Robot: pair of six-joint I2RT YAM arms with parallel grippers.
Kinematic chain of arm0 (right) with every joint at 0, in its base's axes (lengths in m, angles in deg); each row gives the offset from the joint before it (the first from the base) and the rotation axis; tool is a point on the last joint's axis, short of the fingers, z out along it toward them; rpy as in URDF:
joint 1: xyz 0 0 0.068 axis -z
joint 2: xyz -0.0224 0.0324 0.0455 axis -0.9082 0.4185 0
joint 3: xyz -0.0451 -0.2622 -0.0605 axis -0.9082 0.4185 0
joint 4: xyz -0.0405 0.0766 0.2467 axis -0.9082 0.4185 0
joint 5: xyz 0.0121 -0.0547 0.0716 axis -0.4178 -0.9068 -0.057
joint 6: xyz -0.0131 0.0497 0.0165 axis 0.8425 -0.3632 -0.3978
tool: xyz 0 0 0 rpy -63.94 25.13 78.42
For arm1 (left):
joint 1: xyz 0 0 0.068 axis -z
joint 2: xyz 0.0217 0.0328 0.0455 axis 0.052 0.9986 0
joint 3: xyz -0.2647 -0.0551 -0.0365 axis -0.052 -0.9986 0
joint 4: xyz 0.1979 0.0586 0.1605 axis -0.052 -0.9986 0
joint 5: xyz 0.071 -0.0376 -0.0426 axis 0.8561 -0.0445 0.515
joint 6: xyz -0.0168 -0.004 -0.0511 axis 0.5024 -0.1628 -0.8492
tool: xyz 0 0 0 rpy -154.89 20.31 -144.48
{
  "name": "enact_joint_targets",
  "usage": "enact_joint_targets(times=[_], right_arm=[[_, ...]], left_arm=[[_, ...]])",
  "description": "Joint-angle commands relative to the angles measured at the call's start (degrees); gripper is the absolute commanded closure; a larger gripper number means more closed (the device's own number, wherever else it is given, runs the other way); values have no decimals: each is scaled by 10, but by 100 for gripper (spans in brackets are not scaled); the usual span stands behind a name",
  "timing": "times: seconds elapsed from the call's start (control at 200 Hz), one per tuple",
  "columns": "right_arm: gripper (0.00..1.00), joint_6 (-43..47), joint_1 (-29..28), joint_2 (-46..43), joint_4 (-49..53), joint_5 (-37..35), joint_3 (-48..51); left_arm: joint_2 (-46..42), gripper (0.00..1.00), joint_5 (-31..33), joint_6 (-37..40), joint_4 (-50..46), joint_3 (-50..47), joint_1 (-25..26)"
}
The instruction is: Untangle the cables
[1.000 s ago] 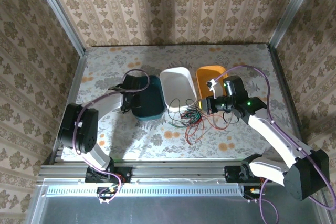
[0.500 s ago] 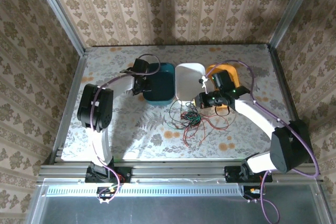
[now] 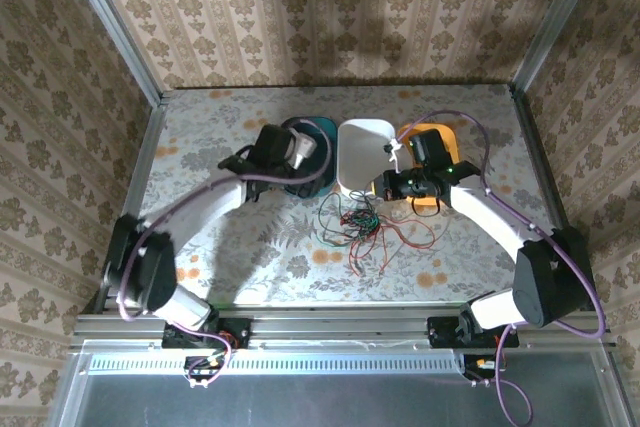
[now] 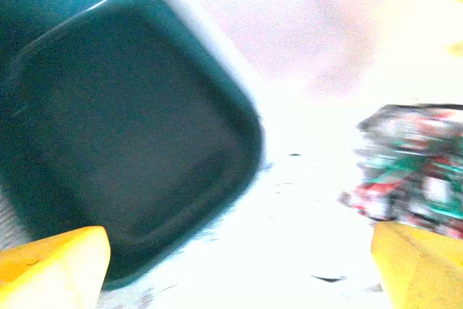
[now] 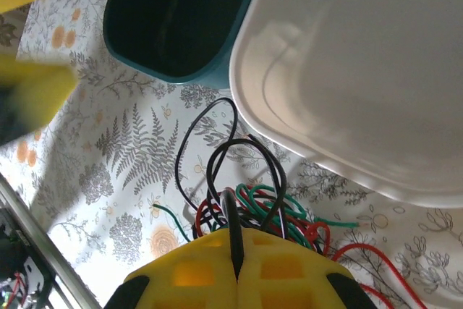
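Cables [image 3: 360,224] are seen tangled on the table [image 3: 260,257], just in front of the white tray [image 3: 362,147]. One of them, black, is pinched between the pressed-together fingers of the right gripper [image 5: 236,255], beside that tray's near edge. Left of the white tray, the left gripper [image 4: 235,273] is held spread above the teal tray [image 4: 123,121].

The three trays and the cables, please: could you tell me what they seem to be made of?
Teal tray: likely moulded plastic, semi-gloss; rounded corners and a soft highlight along the rim. White tray: same look, smooth and glossy, with faint reflections. Orange tray: probably plastic too, mostly hidden. Cables: thin wire in red, green and black plastic-looking insulation; they hold springy loops.
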Motion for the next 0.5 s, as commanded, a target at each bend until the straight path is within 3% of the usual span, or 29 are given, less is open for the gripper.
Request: enact_joint_targets(times=[0.0,0.19,0.315,0.405,0.495], right_arm=[[100,-24,16,-25,2,28,12],[100,-56,30,-27,-9,48,19],[100,-65,41,-27,-7,54,20],[100,-78,51,-27,-17,73,22],[100,-86,55,-32,-22,84,23]], left_arm=[[26,8,-44,55,33,-43,50],[108,15,-42,65,115,-31,105],[148,21,-44,79,154,-24,110],[179,32,-48,84,161,-7,109],[198,49,-54,81,174,-2,107]])
